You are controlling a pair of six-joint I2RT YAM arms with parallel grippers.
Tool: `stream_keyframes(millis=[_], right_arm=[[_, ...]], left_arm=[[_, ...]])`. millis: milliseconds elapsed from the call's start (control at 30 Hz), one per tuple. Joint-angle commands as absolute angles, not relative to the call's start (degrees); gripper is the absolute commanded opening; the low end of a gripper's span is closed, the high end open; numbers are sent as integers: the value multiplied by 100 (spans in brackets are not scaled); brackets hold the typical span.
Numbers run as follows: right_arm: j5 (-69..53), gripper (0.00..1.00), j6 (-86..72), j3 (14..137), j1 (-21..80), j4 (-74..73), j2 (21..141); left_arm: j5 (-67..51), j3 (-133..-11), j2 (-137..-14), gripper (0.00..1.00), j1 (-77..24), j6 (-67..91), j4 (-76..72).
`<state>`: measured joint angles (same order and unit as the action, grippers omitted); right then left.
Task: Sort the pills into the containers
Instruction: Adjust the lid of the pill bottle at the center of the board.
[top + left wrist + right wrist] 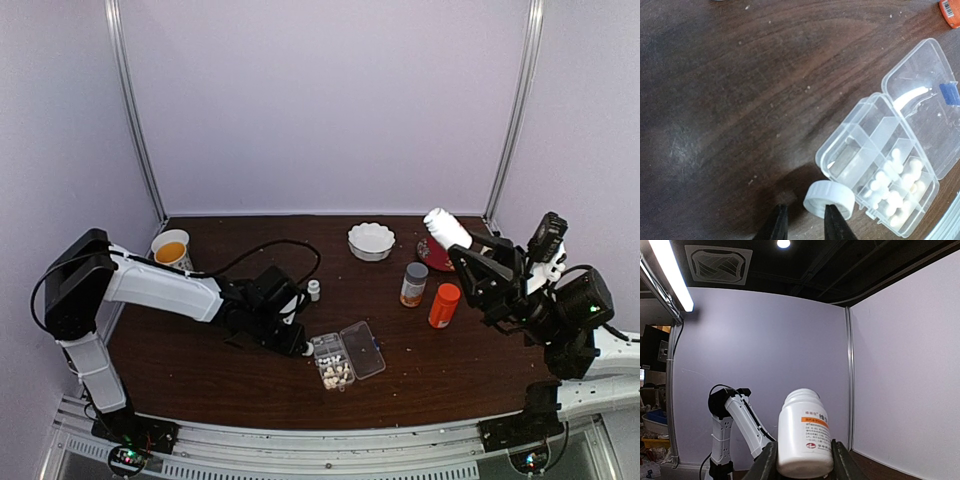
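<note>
Two arms work over a dark wooden table point(200, 370). The left gripper point(806, 208) hangs low at the table's middle, just left of the clear organiser box point(840, 146). Its two dark fingers point(779, 225) stand a little apart, with bare wood showing in the gap. A white cap point(826, 194) lies open side up by the far-left corner of the box. One finger overlaps its rim in the left wrist view, and whether they touch cannot be told.

The box lies flat with its hinged lid point(925, 95) folded open to the right, resting on the table. The pills point(894, 192) sit as a pale cluster in the cells point(875, 150) at the near end of the box. In the top view this cluster shows at the box's near end.

The right gripper point(804, 452) is raised above the far right of the table, well apart from the box. Its jaws are clamped on the lower body of a white bottle point(805, 430) with an orange label band. In the top view the bottle tilts up and to the left.

Other items on the table:
- a small white bottle point(314, 290), just beyond the left gripper
- a white scalloped bowl point(371, 241), at the far middle
- a grey-capped bottle point(414, 284) and an orange bottle point(444, 305), right of centre
- a paper cup point(171, 248) with orange contents, at the far left
</note>
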<state>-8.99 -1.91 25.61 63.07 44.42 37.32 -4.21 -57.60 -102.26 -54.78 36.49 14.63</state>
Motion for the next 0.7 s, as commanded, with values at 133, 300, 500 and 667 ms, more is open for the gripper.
stream_keyframes(millis=[133, 300, 500, 667], right_arm=[[-958, 0, -220, 2625, 6295, 4499, 3753], [-953, 0, -227, 2594, 6294, 4524, 3749], [-950, 0, -246, 2565, 6293, 4510, 3712], [-954, 0, -255, 2566, 6298, 4478, 3681]], left_arm=[[-327, -5601, -10221, 26, -5449, 3637, 1386], [-226, -5551, -10208, 23, -5448, 3636, 1420], [-216, -5548, -10297, 22, -5441, 3664, 1295], [-241, -5512, -10316, 22, -5441, 3717, 1119]])
